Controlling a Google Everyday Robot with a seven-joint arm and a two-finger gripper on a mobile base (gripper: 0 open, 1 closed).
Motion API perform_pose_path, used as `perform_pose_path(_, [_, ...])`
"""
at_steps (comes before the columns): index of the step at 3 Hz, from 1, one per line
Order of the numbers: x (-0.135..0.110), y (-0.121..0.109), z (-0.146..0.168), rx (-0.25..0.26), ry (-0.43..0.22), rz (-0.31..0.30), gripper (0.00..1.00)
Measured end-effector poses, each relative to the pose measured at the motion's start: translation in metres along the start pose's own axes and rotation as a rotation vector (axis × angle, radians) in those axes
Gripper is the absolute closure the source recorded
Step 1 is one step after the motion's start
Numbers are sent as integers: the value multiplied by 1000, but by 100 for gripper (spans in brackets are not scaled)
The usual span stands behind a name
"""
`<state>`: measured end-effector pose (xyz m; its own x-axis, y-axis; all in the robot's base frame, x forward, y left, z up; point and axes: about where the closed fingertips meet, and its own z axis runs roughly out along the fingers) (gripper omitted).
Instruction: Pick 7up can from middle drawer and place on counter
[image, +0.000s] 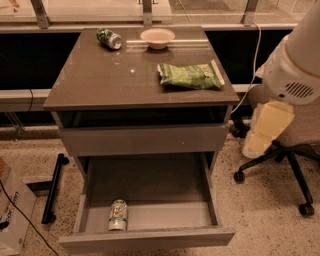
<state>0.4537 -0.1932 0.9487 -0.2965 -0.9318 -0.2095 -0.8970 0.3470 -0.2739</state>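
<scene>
Four items: the counter (100, 85), up-left of my pincer (260, 135); the middle drawer (150, 185), pulled out, down-left of it; the pincer itself, opening and load I cannot tell; the 7up can (118, 215), in the drawer's front-left, well apart.

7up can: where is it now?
Camera view: the 7up can is front-left in the open middle drawer; the tool hangs right of the cabinet.

The bulky white rounded robot arm (296, 67) enters at the right edge; below it the pale cream gripper (257, 142) points down and slightly left, in mid-air.
</scene>
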Motion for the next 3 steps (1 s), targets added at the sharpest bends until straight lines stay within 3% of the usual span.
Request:
perform_pose_path(1, [-11, 3, 43, 9, 12, 110, 0])
perform_pose_path(2, [-11, 3, 44, 14, 10, 153, 0])
perform_pose_path(3, [-24, 3, 66, -10, 3, 186, 0])
